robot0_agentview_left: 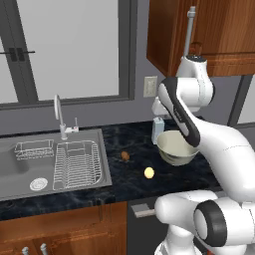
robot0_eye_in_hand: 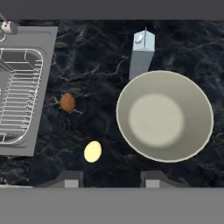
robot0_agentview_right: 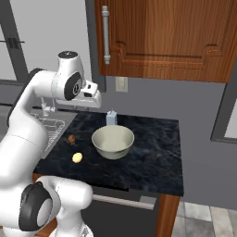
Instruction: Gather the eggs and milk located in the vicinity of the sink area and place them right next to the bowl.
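Hovering high over the dark counter (robot0_eye_in_hand: pixel 183 48), the gripper (robot0_eye_in_hand: pixel 109 180) is spreading its fingers wide and holding nothing. Below it, the pale egg (robot0_eye_in_hand: pixel 92 151) and the brown egg (robot0_eye_in_hand: pixel 67 102) are lying between the sink (robot0_eye_in_hand: pixel 26 87) and the bowl (robot0_eye_in_hand: pixel 165 115), apart from it. The milk (robot0_eye_in_hand: pixel 142 53) is already standing just beside the bowl's far rim, so both eggs seem left to move.

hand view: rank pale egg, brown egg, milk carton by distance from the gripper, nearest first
Measured from the gripper at the bottom of the hand view:
1. Pale egg: just above the left fingertip, on the dark counter.
2. Brown egg: further up and left, close to the sink edge.
3. Milk carton: top of the view, behind the bowl, on the right.
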